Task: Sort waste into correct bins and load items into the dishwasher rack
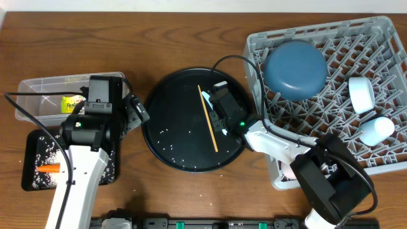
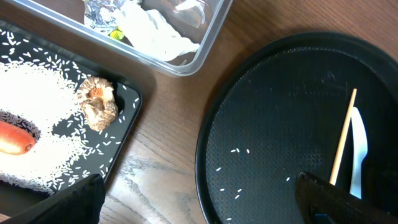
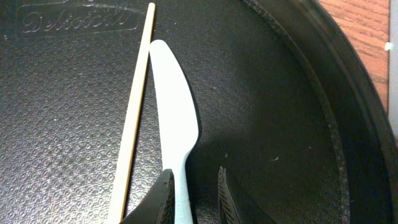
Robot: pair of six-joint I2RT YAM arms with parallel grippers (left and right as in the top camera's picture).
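A pale-blue flat utensil lies on the round black tray beside a thin wooden chopstick. My right gripper is down at the utensil's handle, jaws a narrow gap apart; the handle sits against the left finger and clear of the right one. My left gripper hangs wide open and holds nothing, straddling the round tray's left rim. The shallow black bin holds rice, a carrot and a dried mushroom. The clear tub holds tissue.
The grey dishwasher rack fills the right side, with a blue bowl and two cups in it. Loose rice grains dot the round tray. A yellow-green wrapper lies in the clear tub.
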